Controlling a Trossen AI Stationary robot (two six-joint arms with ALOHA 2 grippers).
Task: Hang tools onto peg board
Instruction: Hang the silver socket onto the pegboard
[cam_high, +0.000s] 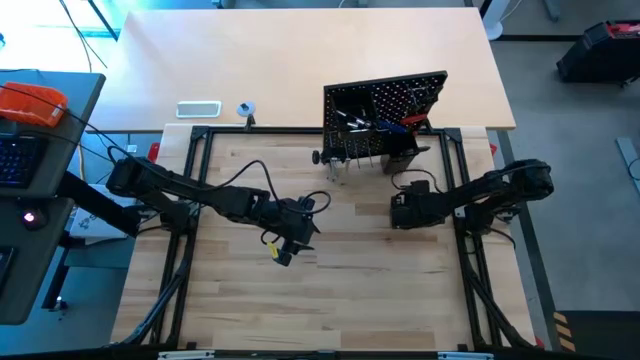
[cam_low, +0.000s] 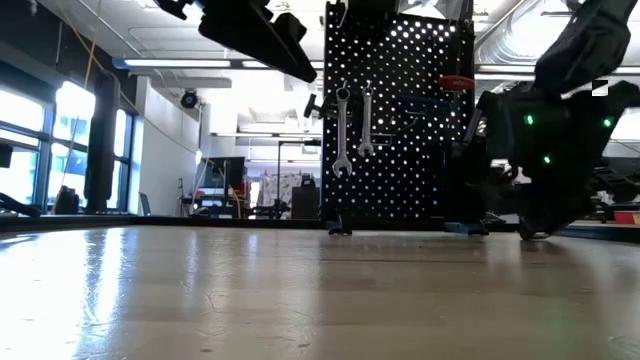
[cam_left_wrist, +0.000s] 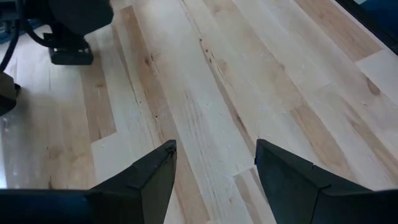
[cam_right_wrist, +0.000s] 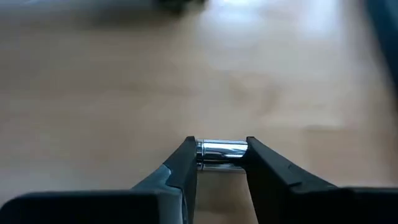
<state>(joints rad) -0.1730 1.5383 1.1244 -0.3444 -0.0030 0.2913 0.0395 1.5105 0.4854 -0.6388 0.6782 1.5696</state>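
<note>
peg board (cam_high: 385, 112): black perforated panel, upright at the far edge of the tabletop (cam_high: 340, 290), tools hung on its front

two silver wrenches (cam_low: 354, 128) hang side by side on hooks on the board, vertical, open ends down

red-handled tool (cam_high: 417, 119) up near the board's top corner on the right arm's side, blue-handled one (cam_high: 393, 127) just beside it; small black bin (cam_high: 400, 152) at the board's foot on that side

small shiny metal cylinder, a bit (cam_right_wrist: 222, 152), lying crosswise between the right end effector (cam_right_wrist: 222, 163) fingers, touching both, low over the tabletop in front of the board
</note>
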